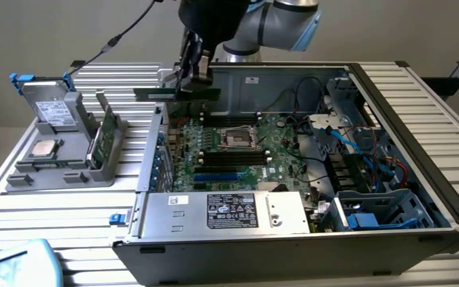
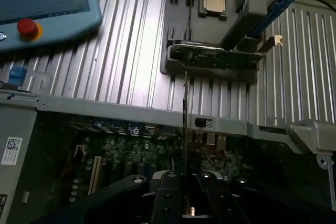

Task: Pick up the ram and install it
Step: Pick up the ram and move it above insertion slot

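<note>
Black two-finger gripper [image 1: 191,87] [image 2: 185,203] pinching slim dark green ram stick [image 1: 151,94] [image 2: 185,124], held level between fingertips. Green motherboard [image 1: 238,149] in open black computer case [image 1: 293,257] just below gripper.

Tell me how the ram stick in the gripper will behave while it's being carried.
The ram is probably stiff: it juts level from the gripper without sagging. It is likely light, since it looks very thin edge-on in the wrist view. As a bare thin board, it is probably fragile against knocks on the computer case.
</note>
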`<act>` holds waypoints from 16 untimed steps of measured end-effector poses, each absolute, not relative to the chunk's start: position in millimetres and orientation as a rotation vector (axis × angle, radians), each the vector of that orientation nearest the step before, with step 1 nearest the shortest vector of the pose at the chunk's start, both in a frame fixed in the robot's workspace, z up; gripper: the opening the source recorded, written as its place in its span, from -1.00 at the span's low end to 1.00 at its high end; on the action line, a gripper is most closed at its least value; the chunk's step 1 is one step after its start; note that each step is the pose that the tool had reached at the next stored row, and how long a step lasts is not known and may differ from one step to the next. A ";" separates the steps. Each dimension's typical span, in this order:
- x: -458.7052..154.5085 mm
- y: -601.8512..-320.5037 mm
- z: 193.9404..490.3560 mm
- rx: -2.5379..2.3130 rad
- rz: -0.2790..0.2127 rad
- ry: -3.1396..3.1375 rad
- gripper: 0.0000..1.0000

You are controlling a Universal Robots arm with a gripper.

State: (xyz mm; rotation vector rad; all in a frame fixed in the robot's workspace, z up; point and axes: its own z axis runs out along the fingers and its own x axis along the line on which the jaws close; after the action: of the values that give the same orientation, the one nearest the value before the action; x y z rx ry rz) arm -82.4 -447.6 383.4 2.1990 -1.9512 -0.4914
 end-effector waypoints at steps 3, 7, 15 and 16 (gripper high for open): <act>-69.4 -447.6 383.9 2.199 -0.497 -1.951 -0.70; -51.8 -447.7 384.2 2.200 -0.504 -1.950 -0.70; -16.2 -447.6 384.2 2.199 -0.519 -1.948 -0.70; -11.7 -447.6 383.7 2.199 -0.520 -1.947 -0.70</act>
State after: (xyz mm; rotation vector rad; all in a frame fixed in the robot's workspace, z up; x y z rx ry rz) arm -11.7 -447.6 383.7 2.1990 -1.9475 -0.5199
